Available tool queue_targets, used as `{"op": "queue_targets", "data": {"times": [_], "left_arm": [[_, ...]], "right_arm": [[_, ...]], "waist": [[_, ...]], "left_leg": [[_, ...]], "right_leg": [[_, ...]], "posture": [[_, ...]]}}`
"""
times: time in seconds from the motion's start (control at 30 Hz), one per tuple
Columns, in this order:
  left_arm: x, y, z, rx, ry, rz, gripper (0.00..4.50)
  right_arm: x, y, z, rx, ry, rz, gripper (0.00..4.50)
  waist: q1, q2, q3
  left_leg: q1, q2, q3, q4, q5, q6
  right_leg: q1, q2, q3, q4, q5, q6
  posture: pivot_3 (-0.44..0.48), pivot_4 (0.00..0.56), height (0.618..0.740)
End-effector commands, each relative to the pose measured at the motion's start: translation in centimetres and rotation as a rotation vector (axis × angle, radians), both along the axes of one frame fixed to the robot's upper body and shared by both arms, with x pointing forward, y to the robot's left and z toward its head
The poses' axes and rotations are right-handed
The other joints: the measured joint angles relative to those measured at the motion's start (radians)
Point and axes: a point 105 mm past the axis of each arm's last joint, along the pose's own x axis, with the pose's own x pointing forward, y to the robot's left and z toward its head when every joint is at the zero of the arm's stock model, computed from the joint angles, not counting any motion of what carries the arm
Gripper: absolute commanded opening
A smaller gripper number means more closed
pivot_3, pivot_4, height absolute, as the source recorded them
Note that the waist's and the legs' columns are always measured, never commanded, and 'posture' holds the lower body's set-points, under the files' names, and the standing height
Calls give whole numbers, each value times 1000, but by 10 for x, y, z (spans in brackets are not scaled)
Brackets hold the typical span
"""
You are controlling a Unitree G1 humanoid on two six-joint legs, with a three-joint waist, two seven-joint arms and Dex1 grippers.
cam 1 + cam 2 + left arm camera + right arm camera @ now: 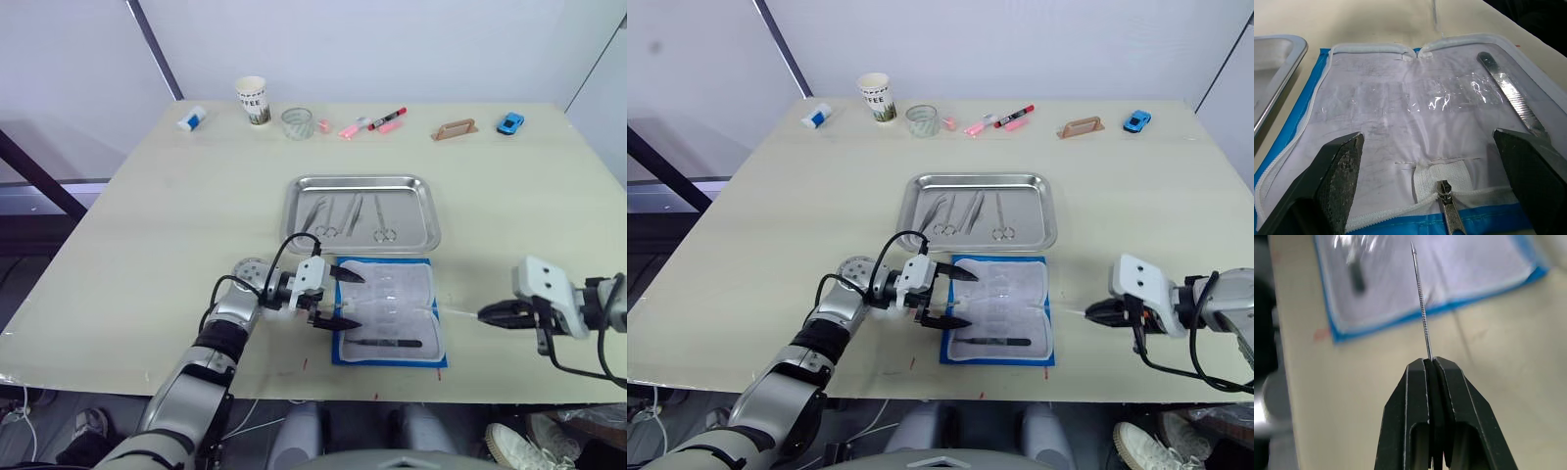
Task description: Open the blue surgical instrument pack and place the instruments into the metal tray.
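The blue surgical instrument pack (387,323) lies unzipped and spread flat near the table's front edge, pale lining up. One dark slim instrument (384,343) rests in its near half, also seen as a silvery handle (1508,93). My left gripper (338,299) stands open at the pack's left edge, one finger (1342,161) to each side of the zipper end. Right of the pack, my right gripper (495,315) is shut on a thin needle-like metal instrument (1420,298) that points toward the pack. The metal tray (361,180) behind the pack holds several instruments (355,209).
Along the far edge stand a paper cup (253,100), a small glass (297,122), pink markers (353,127), a red marker (390,119), a wooden holder (455,129), a blue toy car (509,122) and a white-blue tube (191,119).
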Motion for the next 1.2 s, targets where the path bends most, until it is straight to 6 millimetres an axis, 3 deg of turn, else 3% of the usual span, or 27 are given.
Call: {"op": "queue_targets", "data": {"times": [0.03,0.4,0.6,0.87,1.2], "left_arm": [[-15,7,-35,79,124,25,4500],[-14,5,-33,72,118,30,4500],[-13,4,-32,70,115,32,4500],[-11,3,-32,68,111,38,4500],[-11,1,-32,62,109,41,4500]], "right_arm": [[11,12,18,86,-54,-41,213],[68,63,42,289,-181,-256,213],[104,74,48,343,-181,-475,213],[136,79,37,348,-112,-742,213],[159,95,14,418,-30,-995,213]], "waist": [[0,1,0],[2,3,-1],[1,5,-2],[1,6,-3],[-3,7,-3]], "left_leg": [[0,0,0,0,0,0],[-1,-1,-1,0,0,0],[-1,-1,-1,0,0,0],[-2,-1,-3,0,0,0],[-2,-2,-4,0,0,1]], "right_leg": [[0,0,0,0,0,0],[-1,0,0,0,1,1],[-1,-1,0,1,1,1],[-1,0,-1,1,2,2],[-1,0,-1,2,2,3]], "posture": [[0,150,740],[0,150,740],[0,150,740],[0,150,740],[0,150,740]]}}
